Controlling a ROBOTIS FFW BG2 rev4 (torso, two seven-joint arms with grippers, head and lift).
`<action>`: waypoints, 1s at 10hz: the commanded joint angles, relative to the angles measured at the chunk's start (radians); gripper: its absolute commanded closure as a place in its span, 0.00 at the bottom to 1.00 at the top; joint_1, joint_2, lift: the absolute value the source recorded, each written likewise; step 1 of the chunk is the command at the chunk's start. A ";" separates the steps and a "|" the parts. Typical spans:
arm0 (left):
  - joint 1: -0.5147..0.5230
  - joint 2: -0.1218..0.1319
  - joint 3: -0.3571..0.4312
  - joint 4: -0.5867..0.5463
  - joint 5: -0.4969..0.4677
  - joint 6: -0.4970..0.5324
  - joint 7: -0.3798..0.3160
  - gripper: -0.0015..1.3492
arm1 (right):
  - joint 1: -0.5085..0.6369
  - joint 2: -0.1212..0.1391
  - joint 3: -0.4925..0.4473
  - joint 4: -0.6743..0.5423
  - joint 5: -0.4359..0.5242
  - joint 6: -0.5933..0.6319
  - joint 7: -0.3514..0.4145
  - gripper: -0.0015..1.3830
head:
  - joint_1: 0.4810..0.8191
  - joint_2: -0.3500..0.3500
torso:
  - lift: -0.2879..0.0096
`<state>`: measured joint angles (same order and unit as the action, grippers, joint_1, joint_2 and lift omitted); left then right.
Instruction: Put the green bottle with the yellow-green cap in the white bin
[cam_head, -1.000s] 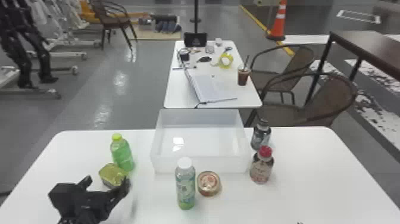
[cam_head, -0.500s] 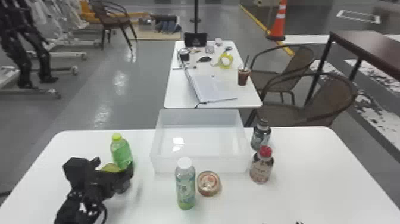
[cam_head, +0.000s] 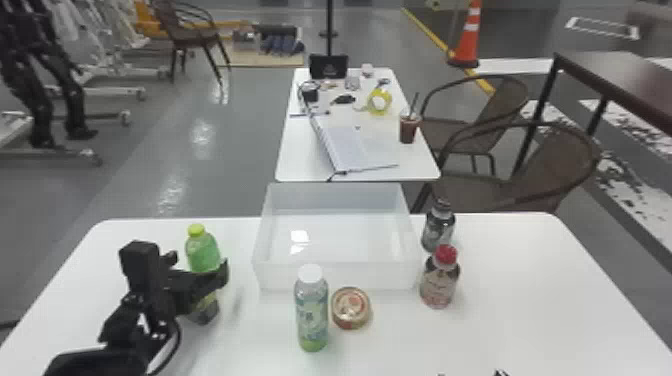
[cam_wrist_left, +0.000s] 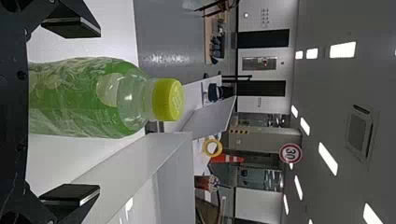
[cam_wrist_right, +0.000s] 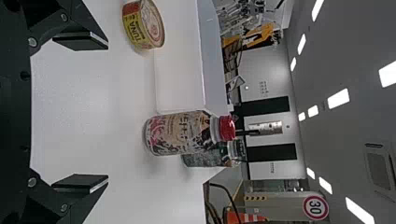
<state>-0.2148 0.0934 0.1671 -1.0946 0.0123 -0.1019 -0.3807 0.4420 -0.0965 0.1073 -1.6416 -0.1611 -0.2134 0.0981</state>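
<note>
The step in hand looks to be lining up the grasp. The clear green plastic bottle with the yellow-green cap (cam_head: 202, 255) stands upright on the white table (cam_head: 540, 300), to the left of the empty white rectangular bin (cam_head: 340, 276). The black two-fingered left gripper (cam_wrist_left: 99, 111) is spread wide around the line of the bottle, which appears between its fingers in the wrist view, with a visible space on either side; it is clamped on nothing. Whether it is far enough forward to grip, I cannot tell. The next move probably calls for centring on the bottle's body, closing firmly, then lifting above the bin's near wall before carrying it across to the right and lowering it inside. The black right gripper (cam_wrist_right: 107, 112), also empty with fingers apart, is over the table's right side.
</note>
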 joint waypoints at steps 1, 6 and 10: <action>-0.024 0.002 -0.003 0.027 -0.009 0.014 -0.003 0.10 | 0.000 0.001 0.000 0.002 0.000 0.000 0.000 0.20 | 0.20 0.50 | 0.63; -0.060 0.005 0.014 0.058 -0.069 0.033 -0.018 0.46 | -0.002 0.005 0.000 0.005 -0.002 0.000 0.002 0.20 | 0.20 0.50 | 0.63; -0.052 0.002 0.020 0.039 -0.101 0.018 -0.013 0.48 | -0.002 0.003 -0.001 0.005 -0.003 0.000 0.003 0.20 | 0.20 0.50 | 0.63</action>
<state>-0.2693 0.0940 0.1863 -1.0480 -0.0828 -0.0750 -0.3935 0.4399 -0.0925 0.1069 -1.6367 -0.1639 -0.2135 0.1008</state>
